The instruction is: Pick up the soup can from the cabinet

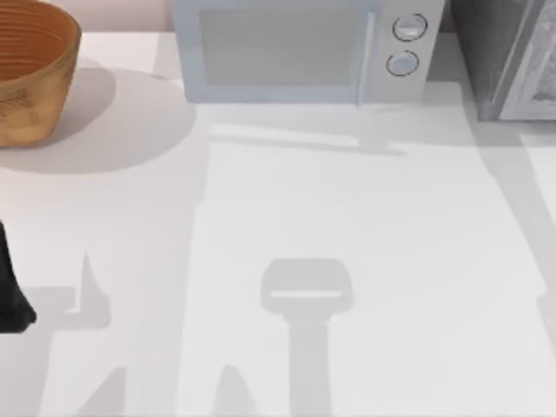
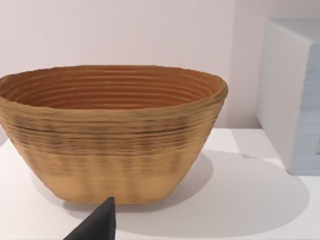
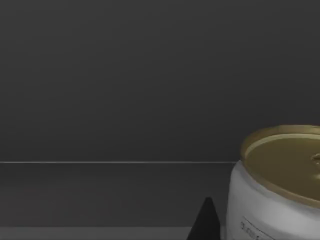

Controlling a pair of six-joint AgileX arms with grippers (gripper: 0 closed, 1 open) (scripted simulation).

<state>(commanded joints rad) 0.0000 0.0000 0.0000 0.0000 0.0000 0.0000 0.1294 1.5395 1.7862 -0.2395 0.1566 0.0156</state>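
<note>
Using the microwave [image 1: 300, 48] as the anchor, going left to right across the white tabletop [image 1: 347, 226]. Far left of it sits a woven basket [image 1: 30, 74], cut off by the frame edge; the left wrist view has it upright, ribbed inside, with the microwave's pale side just beside it. Lower down on that same side, well away from the microwave, a dark bit of the left arm [image 1: 10, 295] pokes in at the edge. One black tip of the left pincer [image 2: 97, 225] shows in front of the basket, so I can't tell how wide it's open or if it has anything.

Right of the microwave, just beside it, is the dark grey cabinet [image 1: 512, 56], cropped at the corner. In the right wrist view, the dim cabinet interior has the soup can [image 3: 277, 185] held up at the right pincer in front of it, whitish body, gold top, half cut off. One dark fingertip of the right pincer [image 3: 206, 222] sits just beside the can; can't tell its opening either.
</note>
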